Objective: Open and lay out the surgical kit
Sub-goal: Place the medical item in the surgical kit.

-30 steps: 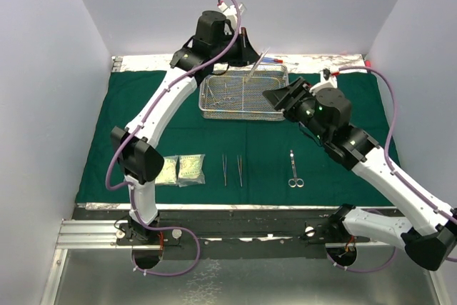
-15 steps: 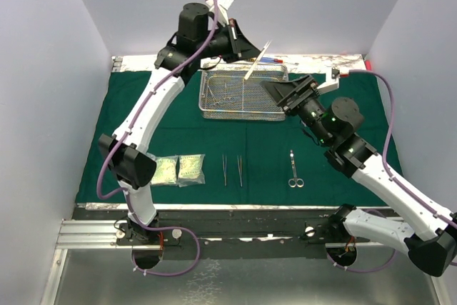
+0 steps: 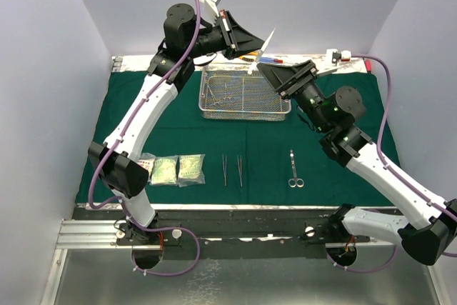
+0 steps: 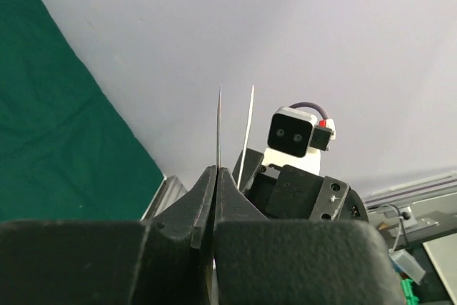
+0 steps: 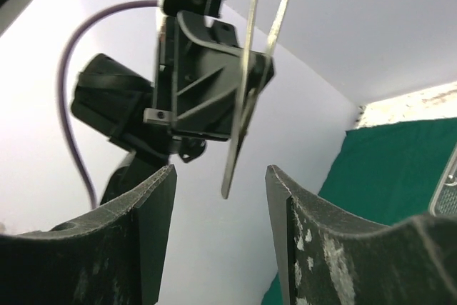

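The dark green cloth (image 3: pixel 128 119) lies spread flat. The steel mesh tray (image 3: pixel 245 95) stands at its back middle with several instruments in it. My left gripper (image 3: pixel 241 38) is raised above the tray's back edge and shut on slim steel forceps (image 3: pixel 261 51), whose two prongs stick out past the tips (image 4: pixel 218 123). My right gripper (image 3: pixel 275 76) is open, just right of the forceps. In the right wrist view the forceps (image 5: pixel 243 112) hang between the open fingers (image 5: pixel 156 198) without touching them. Packets (image 3: pixel 177 170), two forceps (image 3: pixel 232 169) and scissors (image 3: pixel 294 170) lie along the front.
Red and blue pens (image 3: pixel 270 59) lie on the silver strip behind the tray. White walls close in the back and both sides. A metal rail (image 3: pixel 214 208) runs along the cloth's front edge.
My left gripper has lifted the forceps up and back from the tray. My right gripper has risen from the tray's right end and moved up to the forceps.
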